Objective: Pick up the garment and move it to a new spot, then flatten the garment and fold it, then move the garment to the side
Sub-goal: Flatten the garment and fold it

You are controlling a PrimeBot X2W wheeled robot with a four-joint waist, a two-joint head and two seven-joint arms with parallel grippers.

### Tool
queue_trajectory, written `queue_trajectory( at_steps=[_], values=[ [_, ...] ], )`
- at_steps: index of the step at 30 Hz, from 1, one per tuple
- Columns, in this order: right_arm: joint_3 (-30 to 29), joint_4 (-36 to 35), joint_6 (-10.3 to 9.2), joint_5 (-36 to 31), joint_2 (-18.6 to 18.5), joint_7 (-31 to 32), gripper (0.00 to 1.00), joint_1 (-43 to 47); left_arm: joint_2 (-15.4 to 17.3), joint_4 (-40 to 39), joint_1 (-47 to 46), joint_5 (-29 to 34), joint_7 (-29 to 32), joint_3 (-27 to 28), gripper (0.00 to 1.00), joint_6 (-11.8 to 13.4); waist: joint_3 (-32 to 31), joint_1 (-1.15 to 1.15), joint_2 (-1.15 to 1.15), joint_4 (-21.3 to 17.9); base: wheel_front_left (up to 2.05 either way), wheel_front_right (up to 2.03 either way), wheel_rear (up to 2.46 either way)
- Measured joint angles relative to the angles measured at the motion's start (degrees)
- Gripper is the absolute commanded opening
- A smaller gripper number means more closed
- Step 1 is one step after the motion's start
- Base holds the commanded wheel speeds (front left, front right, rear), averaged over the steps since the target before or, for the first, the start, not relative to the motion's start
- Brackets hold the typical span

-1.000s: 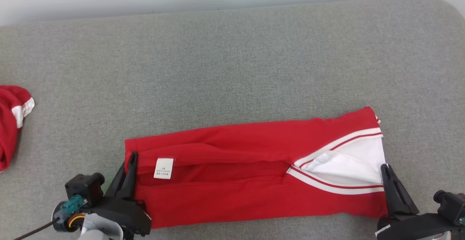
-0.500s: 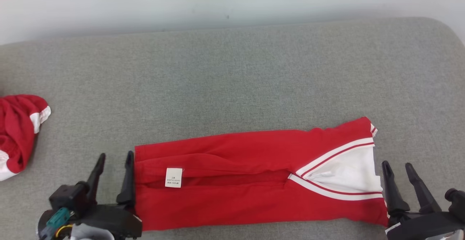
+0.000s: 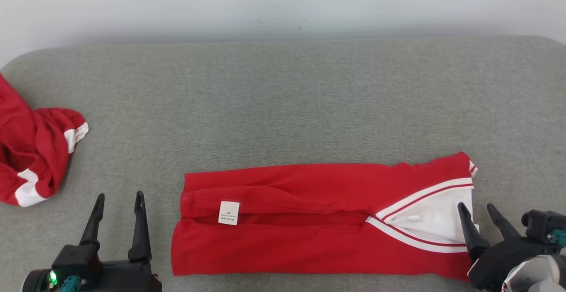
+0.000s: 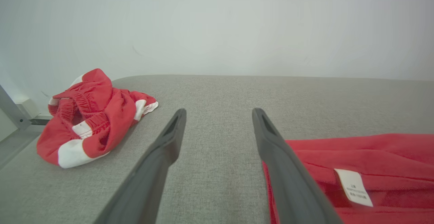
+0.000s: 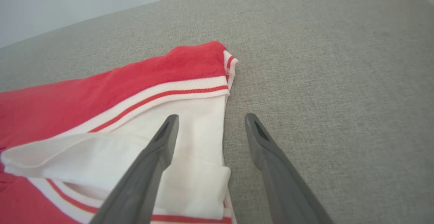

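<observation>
The garment is a red top with white, red-striped trim, folded into a long flat strip on the grey cushion, with a white label near its left end. In the left wrist view its left end lies just right of my fingers. My left gripper stands open, a short way left of that end, holding nothing. My right gripper is open at the white right end, one finger above the cloth and the other over bare cushion; no cloth is pinched.
A second red and white garment lies crumpled at the cushion's far left, also in the left wrist view. The grey cushion stretches back to a pale wall. Its rounded right corner is in view.
Both grippers opened and let go of the garment's ends, then drew back a little. The camera tilted up and turned left, so more of the wall and the crumpled garment shows.
</observation>
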Motion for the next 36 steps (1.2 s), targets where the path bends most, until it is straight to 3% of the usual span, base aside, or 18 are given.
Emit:
queue_trajectory(
  at_steps=[12,13,14,22,30,36],
  values=[
    [4.1,9.4,0.00,0.2,-1.0,3.8,1.00,-2.8,-3.5,-0.4,3.3,5.4,0.0,5.5,1.00,-1.4,0.1,0.00,0.00,2.5,0.00,0.00,0.00],
    [5.1,9.6,0.00,0.4,-1.0,4.5,0.95,-3.2,-4.1,-0.4,3.5,5.9,0.0,6.0,1.00,-1.9,0.1,0.00,0.00,2.5,0.00,0.00,0.00],
    [5.7,9.6,0.00,1.0,-1.0,5.0,0.00,-3.4,-4.4,-0.4,3.6,6.2,0.0,6.3,1.00,-2.1,0.1,0.00,0.00,2.6,0.00,0.00,0.00],
    [6.9,10.0,0.04,3.3,-3.0,6.5,0.00,-4.8,-6.2,0.1,3.9,8.3,0.0,8.3,1.00,-3.7,-0.6,0.00,0.00,2.2,0.00,0.00,0.00],
    [1.2,14.7,0.01,3.1,-10.2,5.6,0.00,-6.6,-7.4,0.5,3.9,9.6,0.0,9.5,1.00,-5.1,-1.4,0.01,0.00,1.2,0.00,0.00,0.00],
    [-1.0,13.8,0.01,1.2,-12.3,5.5,0.00,-7.2,-8.2,0.7,4.7,10.2,0.0,10.7,1.00,-5.6,-1.8,0.01,0.01,0.1,0.00,0.00,0.00]
  ],
)
